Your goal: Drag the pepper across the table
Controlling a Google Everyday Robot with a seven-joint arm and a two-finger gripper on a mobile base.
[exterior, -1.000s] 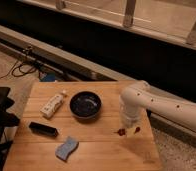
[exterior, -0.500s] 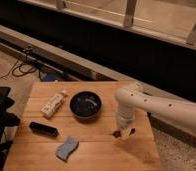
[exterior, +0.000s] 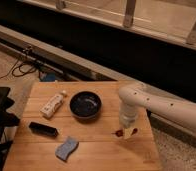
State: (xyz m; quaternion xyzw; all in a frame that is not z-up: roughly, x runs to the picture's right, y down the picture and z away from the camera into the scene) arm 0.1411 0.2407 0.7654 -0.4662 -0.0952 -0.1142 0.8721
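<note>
The pepper (exterior: 119,133) is a small dark-red piece held in my gripper above the wooden table (exterior: 96,145), right of centre. Its ends show on either side of my gripper (exterior: 127,131). The gripper points straight down onto the pepper at the end of the white arm (exterior: 161,105), which reaches in from the right. The middle of the pepper is hidden under the gripper.
A black bowl (exterior: 85,105) stands just left of the gripper. A white bottle (exterior: 53,104) lies at the left, with a black oblong object (exterior: 43,128) and a blue sponge (exterior: 66,148) nearer the front. The table's right edge is close to the gripper.
The gripper has shifted a little toward the table's front, carrying the pepper with it. The other objects have not moved.
</note>
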